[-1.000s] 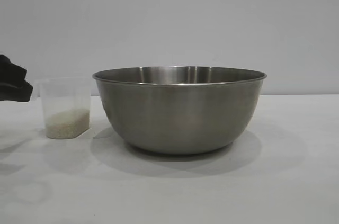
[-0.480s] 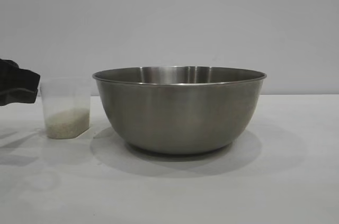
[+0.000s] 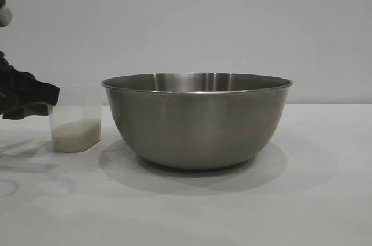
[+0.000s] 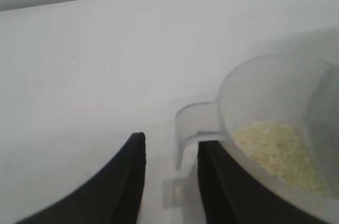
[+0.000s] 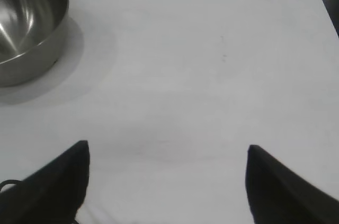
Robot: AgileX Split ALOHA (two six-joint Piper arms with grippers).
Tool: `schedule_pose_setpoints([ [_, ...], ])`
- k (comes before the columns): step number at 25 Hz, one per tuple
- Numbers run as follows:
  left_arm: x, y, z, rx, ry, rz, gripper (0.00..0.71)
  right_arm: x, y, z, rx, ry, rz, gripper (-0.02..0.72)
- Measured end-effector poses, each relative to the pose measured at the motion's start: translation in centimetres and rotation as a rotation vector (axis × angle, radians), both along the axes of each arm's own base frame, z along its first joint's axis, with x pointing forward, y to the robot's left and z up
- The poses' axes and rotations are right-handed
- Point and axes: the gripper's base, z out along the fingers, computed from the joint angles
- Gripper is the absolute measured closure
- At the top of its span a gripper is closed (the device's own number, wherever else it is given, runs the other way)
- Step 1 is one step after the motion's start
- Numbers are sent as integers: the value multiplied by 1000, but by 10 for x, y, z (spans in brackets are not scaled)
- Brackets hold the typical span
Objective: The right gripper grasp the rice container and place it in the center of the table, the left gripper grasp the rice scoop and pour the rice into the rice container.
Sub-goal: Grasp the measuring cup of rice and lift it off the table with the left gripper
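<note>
While the left gripper (image 4: pixel 168 152) straddles the rice scoop's (image 3: pixel 74 121) handle beside the rice container (image 3: pixel 196 119), fingers slightly apart, the right gripper (image 5: pixel 167 152) gapes wide, well apart from it.

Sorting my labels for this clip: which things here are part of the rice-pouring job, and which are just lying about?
Part of the job:
- rice container
- rice scoop, handle between the left tool's fingers
- rice inside the scoop
- right tool, open, away from the container
- table

Lying about:
- nothing visible
</note>
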Motion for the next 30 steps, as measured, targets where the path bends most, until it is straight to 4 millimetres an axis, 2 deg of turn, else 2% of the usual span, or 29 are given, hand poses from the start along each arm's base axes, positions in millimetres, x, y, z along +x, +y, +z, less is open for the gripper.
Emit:
schedule_pose_setpoints([
  [7, 9, -4, 2, -6, -26, -16, 466, 0, 0, 0, 0, 0, 0, 146],
  [12, 12, -8, 3, -5, -39, -48, 710, 0, 0, 0, 0, 0, 0, 146],
  [20, 16, -9, 7, 66, -74, -74, 710, 0, 0, 0, 0, 0, 0, 146],
  [23, 17, -8, 21, 89, -121, -64, 710, 0, 0, 0, 0, 0, 0, 146],
  [30, 22, -12, 74, 234, -344, -122, 710, 0, 0, 0, 0, 0, 0, 146],
])
